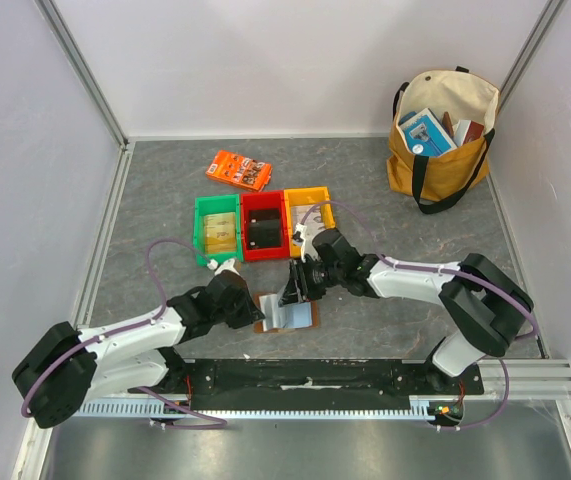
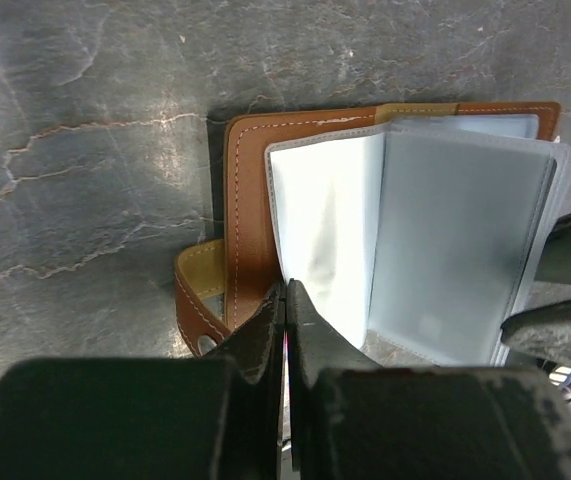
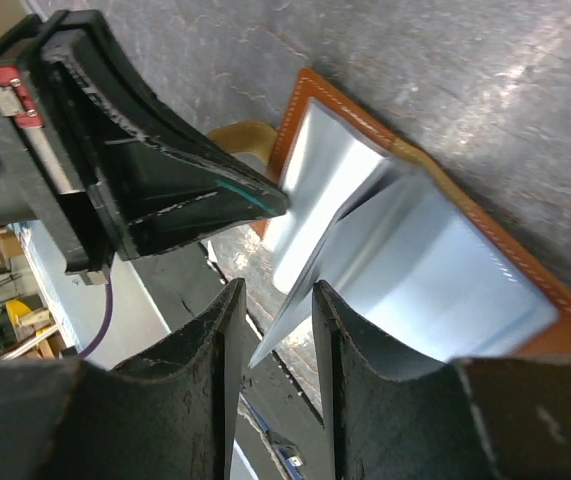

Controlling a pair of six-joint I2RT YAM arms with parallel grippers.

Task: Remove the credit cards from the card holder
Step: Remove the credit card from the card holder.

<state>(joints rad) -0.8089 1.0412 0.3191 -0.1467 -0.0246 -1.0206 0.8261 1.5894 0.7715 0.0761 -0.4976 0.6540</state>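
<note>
The card holder (image 1: 300,316) lies open on the grey table between the arms, brown leather outside, pale blue sleeves fanned up. It also shows in the left wrist view (image 2: 250,200) and the right wrist view (image 3: 540,285). My left gripper (image 1: 255,305) is shut, its tips (image 2: 285,292) down at the holder's near left edge where leather meets sleeve. My right gripper (image 1: 293,292) is open a little (image 3: 275,300), with the free corner of one sleeve (image 3: 365,250) between its fingers. No credit card shows in the sleeves.
Green (image 1: 215,230), red (image 1: 263,228) and yellow (image 1: 310,205) bins stand in a row just behind the grippers. The red one holds a dark flat thing. An orange printed box (image 1: 238,170) lies further back. A tote bag (image 1: 440,135) stands at the back right.
</note>
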